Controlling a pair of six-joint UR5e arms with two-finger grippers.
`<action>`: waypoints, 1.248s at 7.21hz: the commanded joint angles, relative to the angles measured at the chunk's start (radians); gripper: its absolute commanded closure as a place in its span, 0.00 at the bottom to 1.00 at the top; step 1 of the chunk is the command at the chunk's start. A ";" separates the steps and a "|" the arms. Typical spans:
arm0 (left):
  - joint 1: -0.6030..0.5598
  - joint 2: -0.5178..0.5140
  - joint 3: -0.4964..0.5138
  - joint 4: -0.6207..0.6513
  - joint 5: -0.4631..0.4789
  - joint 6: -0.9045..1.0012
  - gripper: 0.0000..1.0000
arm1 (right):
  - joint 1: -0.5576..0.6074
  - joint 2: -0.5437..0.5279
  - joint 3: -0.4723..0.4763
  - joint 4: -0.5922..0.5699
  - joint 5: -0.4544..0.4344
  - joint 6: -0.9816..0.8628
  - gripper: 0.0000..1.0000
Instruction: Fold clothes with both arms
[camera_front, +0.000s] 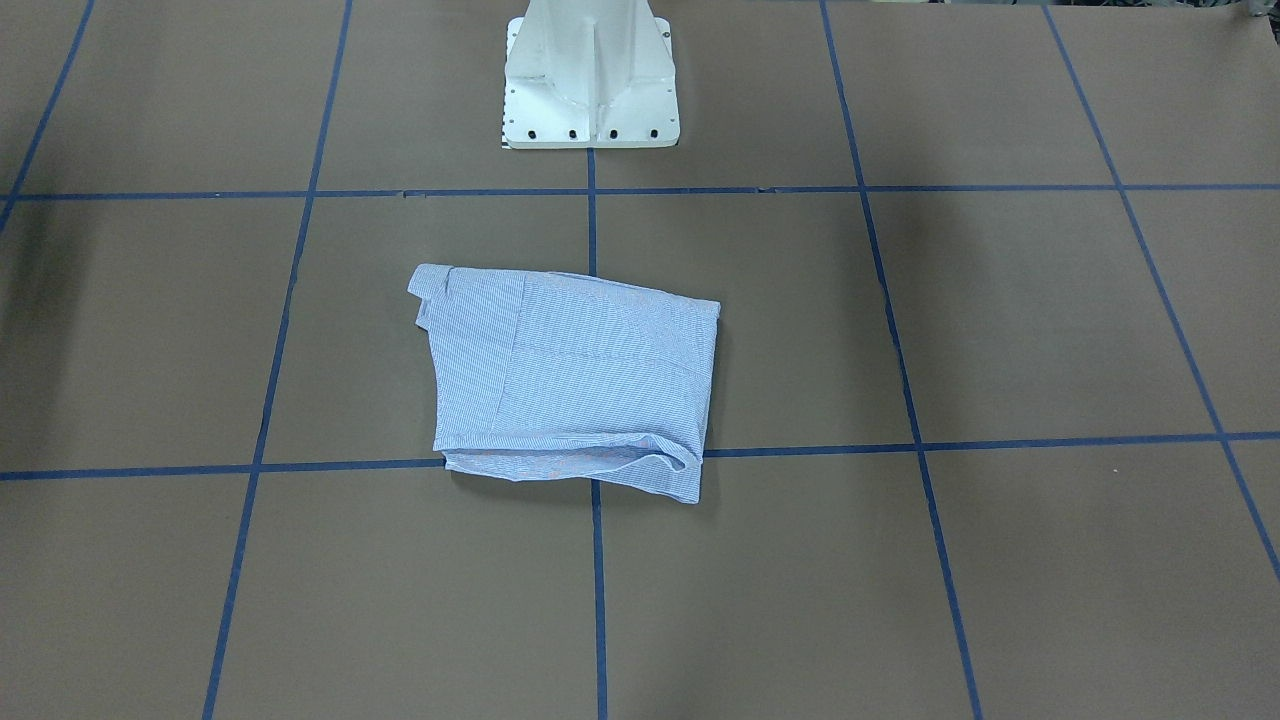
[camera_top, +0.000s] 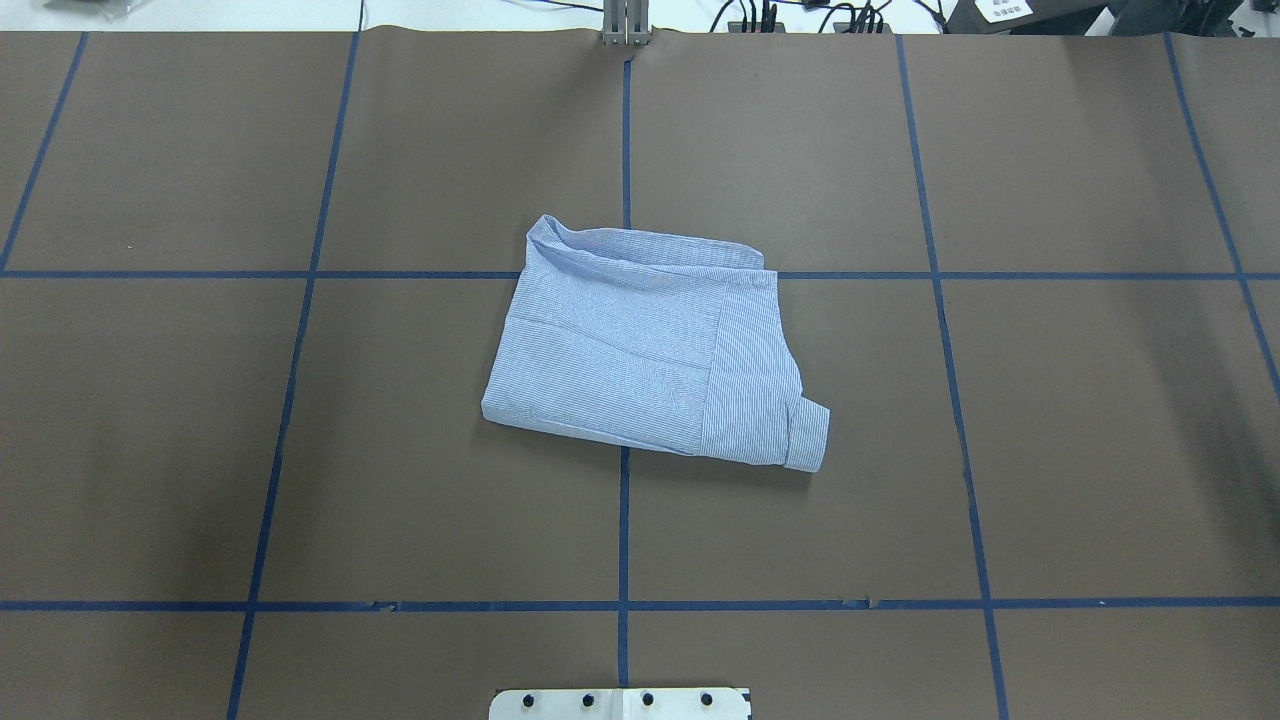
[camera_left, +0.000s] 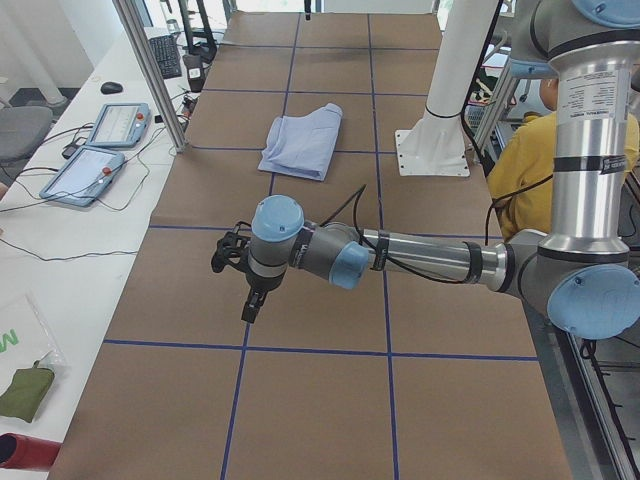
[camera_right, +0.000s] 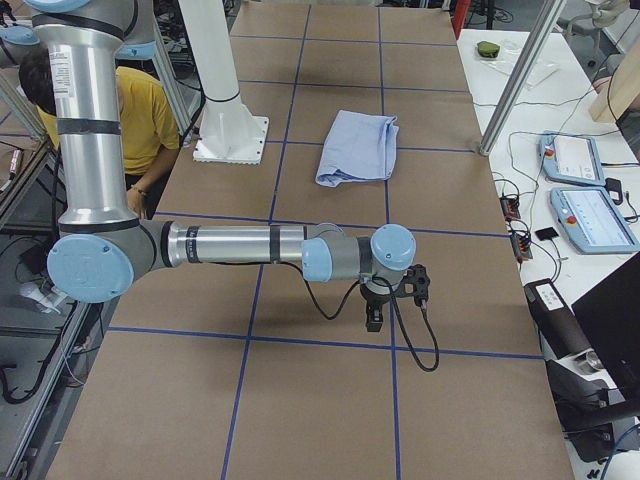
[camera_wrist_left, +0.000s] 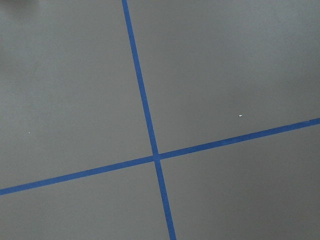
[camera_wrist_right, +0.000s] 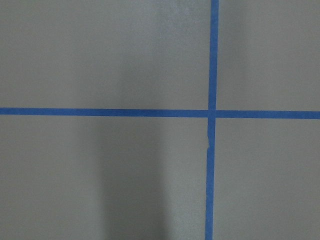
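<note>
On the table (camera_top: 400, 470), shirt (camera_top: 630, 350) lies crosswise, cuff (camera_top: 808, 438) seemingly pointing right.

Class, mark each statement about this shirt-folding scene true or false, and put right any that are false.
1. The shirt lies folded on the table. True.
2. The left gripper holds the shirt. False: it hangs over bare table, far from the shirt.
3. The right wrist view shows only table and tape. True.
4. The shirt lies clear of every tape line. False: it covers a crossing of two lines.
5. A cuff sticks out at one corner of the shirt. True.
</note>
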 joint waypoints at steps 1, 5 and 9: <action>0.000 -0.005 -0.003 -0.001 -0.003 0.002 0.00 | 0.001 -0.008 0.006 0.000 0.001 -0.003 0.00; -0.001 0.017 -0.020 0.000 -0.003 0.002 0.00 | 0.006 -0.008 0.012 0.002 0.001 -0.008 0.00; -0.001 0.015 -0.026 -0.001 -0.003 0.002 0.00 | 0.006 -0.001 0.040 0.002 -0.060 -0.011 0.00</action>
